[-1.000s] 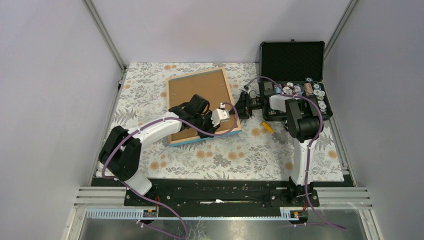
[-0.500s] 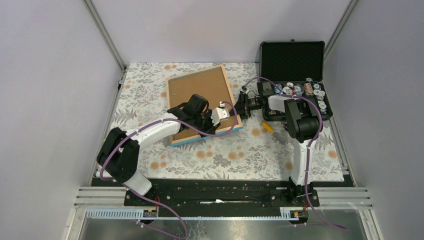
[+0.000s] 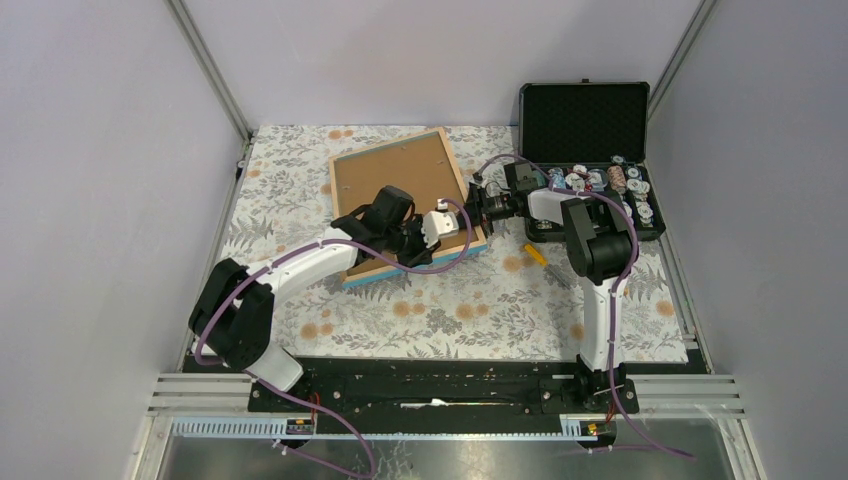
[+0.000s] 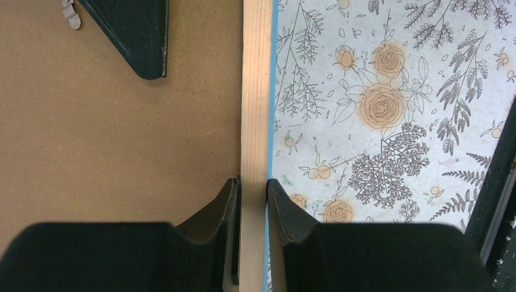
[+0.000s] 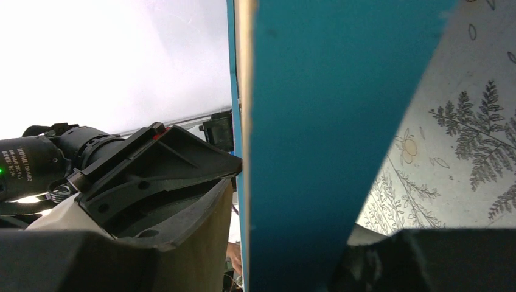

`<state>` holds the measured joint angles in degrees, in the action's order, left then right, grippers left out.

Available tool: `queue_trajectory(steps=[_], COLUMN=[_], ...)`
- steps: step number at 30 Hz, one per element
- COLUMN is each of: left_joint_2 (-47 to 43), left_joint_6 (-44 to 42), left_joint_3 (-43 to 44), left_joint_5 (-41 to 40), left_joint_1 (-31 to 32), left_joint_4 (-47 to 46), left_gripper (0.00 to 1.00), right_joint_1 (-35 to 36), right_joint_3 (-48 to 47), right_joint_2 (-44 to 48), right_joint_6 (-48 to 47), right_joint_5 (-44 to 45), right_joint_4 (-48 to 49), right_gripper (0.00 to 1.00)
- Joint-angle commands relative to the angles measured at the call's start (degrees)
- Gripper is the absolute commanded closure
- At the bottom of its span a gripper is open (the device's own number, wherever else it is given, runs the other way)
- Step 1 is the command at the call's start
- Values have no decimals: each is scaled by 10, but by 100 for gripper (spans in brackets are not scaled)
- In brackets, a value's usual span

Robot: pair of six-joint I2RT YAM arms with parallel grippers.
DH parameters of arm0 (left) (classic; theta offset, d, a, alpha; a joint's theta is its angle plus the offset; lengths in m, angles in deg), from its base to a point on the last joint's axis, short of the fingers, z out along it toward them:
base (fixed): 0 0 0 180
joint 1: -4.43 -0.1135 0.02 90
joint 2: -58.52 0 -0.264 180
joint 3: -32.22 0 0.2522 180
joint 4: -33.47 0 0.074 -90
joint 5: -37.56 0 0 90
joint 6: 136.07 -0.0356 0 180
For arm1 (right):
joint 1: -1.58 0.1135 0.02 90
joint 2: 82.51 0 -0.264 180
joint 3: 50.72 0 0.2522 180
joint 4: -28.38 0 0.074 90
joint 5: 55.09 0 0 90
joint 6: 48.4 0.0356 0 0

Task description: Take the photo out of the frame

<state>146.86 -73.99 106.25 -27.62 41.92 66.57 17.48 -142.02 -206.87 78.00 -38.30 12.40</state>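
The frame lies back up on the flowered cloth, its brown fibreboard panel facing me and its right side raised a little. My left gripper is shut on the pale wood rim near the front right corner, one finger on the panel side and one outside; it also shows in the left wrist view. My right gripper is shut on the frame's right edge, whose blue border fills the right wrist view between its fingers. The photo is hidden under the panel.
An open black case with poker chips stands at the back right, just behind the right arm. An orange-handled tool lies on the cloth. A black stand leg and a metal tab sit on the panel.
The frame's right side has lifted. Both grippers have moved with it, the right one going left and up.
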Motion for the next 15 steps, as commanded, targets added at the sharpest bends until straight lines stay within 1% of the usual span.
queue_trajectory(steps=[1,3,4,6,7,8,9,10,13,15], left_joint_2=[-17,-16,-17,-18,-20,-23,-26,-28,-38,-46], left_joint_6=[-6,-3,-3,-5,-10,-11,-9,-7,20,44], left_joint_3=[17,19,20,23,25,27,30,37,74,108], left_joint_5=[0,-2,-4,-12,-16,-21,-29,-37,-55,-42], left_joint_1=[-1,0,1,4,5,5,5,5,-4,-22], left_joint_4=[-84,-85,-84,-77,-70,-63,-55,-40,26,68], left_gripper=[100,100,97,84,75,65,59,53,42,34], right_joint_1=[11,11,11,11,11,10,10,10,6,2], right_joint_3=[-21,-22,-22,-24,-26,-26,-26,-23,-16,-22], right_joint_2=[3,4,4,4,4,5,6,9,26,36], right_joint_6=[7,6,6,8,10,10,12,13,0,-29], right_joint_5=[-36,-35,-35,-36,-36,-35,-35,-34,-25,-13], right_joint_4=[8,7,8,7,7,6,7,6,-13,-51], right_gripper=[57,62,66,72,75,80,85,89,100,100])
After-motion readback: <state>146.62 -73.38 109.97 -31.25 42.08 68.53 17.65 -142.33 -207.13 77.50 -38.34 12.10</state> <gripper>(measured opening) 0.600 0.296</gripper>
